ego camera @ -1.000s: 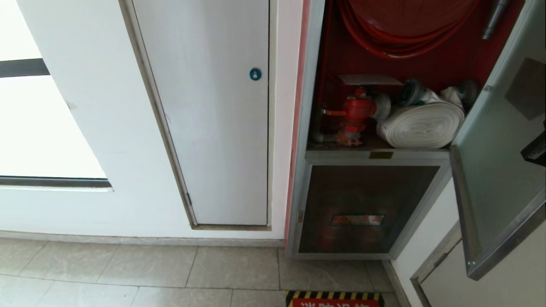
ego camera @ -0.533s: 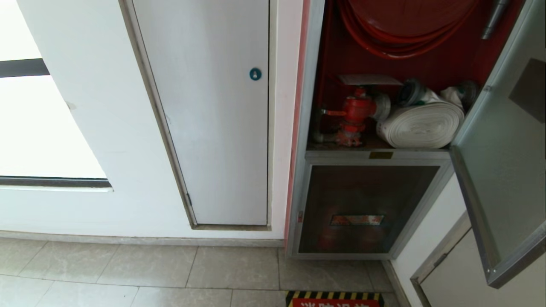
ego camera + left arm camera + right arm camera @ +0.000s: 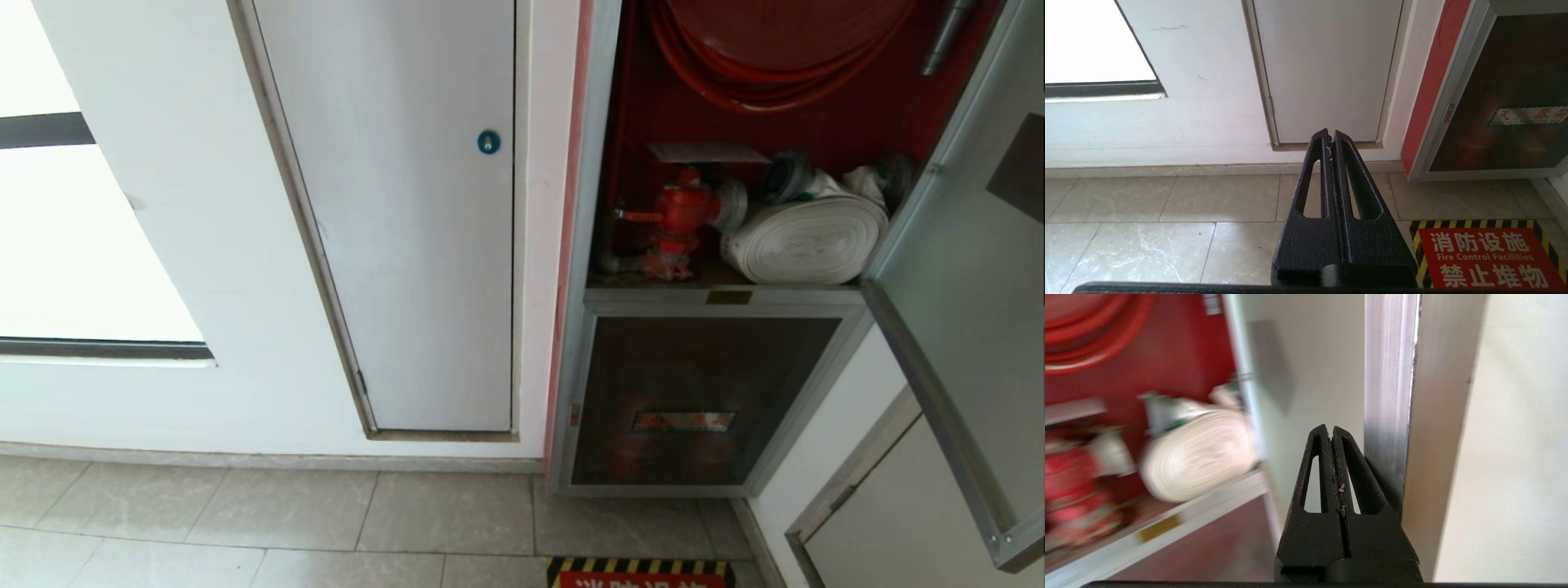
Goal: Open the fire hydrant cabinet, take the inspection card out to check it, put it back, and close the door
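Observation:
The fire hydrant cabinet (image 3: 602, 163) stands open, showing its red hose reel (image 3: 759, 73), red valve (image 3: 682, 212) and white hose roll (image 3: 808, 241). A thin whitish sheet, the inspection card (image 3: 706, 153), lies flat above the valve. The door (image 3: 963, 269) is swung wide to the right. My right gripper (image 3: 1331, 430) is shut and empty, its side against the door's silver frame (image 3: 1390, 375) on the inner face; it is outside the head view. My left gripper (image 3: 1330, 134) is shut and parked low, pointing at the wall base.
Below the open compartment is a shorter dark glass panel with a red label (image 3: 694, 400). To the left is a plain white panel (image 3: 408, 245) with a blue round lock (image 3: 488, 142). A red floor sign with hazard stripes (image 3: 1486, 257) lies before the cabinet.
The door has swung further open to the right. The dark piece of my right arm at the head view's right edge has gone out of sight.

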Motion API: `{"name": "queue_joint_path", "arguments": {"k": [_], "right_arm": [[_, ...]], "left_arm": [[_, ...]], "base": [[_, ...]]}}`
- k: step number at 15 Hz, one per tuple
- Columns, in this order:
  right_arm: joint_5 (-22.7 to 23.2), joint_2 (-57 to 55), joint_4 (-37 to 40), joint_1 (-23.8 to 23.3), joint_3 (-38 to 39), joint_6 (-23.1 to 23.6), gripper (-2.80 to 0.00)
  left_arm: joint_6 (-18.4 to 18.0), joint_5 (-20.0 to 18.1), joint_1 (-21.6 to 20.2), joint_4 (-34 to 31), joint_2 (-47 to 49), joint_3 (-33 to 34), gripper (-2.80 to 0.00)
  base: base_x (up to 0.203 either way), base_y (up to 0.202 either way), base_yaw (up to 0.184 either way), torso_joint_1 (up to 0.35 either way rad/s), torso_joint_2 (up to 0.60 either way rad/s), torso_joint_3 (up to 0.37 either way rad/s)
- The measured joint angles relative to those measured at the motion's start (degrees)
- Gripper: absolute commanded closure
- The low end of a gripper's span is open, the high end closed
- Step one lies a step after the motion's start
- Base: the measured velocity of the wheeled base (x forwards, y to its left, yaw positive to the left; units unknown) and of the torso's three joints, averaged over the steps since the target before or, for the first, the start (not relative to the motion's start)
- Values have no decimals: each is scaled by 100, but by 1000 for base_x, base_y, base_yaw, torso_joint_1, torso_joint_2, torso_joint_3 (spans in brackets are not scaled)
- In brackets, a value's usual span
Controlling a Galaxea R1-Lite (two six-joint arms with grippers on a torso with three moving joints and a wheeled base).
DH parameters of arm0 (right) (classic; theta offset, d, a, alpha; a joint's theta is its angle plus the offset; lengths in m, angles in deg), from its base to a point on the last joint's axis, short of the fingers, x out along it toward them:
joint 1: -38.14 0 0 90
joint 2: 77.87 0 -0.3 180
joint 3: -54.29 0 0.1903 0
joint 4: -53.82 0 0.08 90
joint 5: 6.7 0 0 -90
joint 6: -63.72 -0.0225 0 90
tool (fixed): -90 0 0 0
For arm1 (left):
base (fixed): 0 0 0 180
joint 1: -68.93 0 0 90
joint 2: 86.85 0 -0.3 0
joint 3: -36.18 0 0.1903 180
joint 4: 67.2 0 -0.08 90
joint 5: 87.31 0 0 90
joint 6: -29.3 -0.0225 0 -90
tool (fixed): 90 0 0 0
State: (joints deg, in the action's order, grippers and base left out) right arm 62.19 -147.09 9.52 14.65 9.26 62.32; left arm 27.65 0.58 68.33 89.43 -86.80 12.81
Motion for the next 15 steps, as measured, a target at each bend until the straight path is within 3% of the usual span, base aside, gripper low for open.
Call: {"name": "queue_joint_path", "arguments": {"k": [4, 7, 12, 15], "right_arm": [[386, 76, 8, -978, 41, -7, 0], [417, 72, 55, -1344, 38, -9, 0], [475, 63, 57, -1570, 93, -5, 0], [1216, 273, 55, -1441, 395, 4, 0]], "left_arm": [[0, 0, 0, 0, 0, 0, 0], [-2, 0, 0, 0, 0, 0, 0], [-2, 0, 0, 0, 0, 0, 0], [0, 0, 0, 0, 0, 0, 0]], "base": [[0, 0, 0, 0, 0, 0], [0, 0, 0, 0, 0, 0], [0, 0, 0, 0, 0, 0], [0, 0, 0, 0, 0, 0]]}}
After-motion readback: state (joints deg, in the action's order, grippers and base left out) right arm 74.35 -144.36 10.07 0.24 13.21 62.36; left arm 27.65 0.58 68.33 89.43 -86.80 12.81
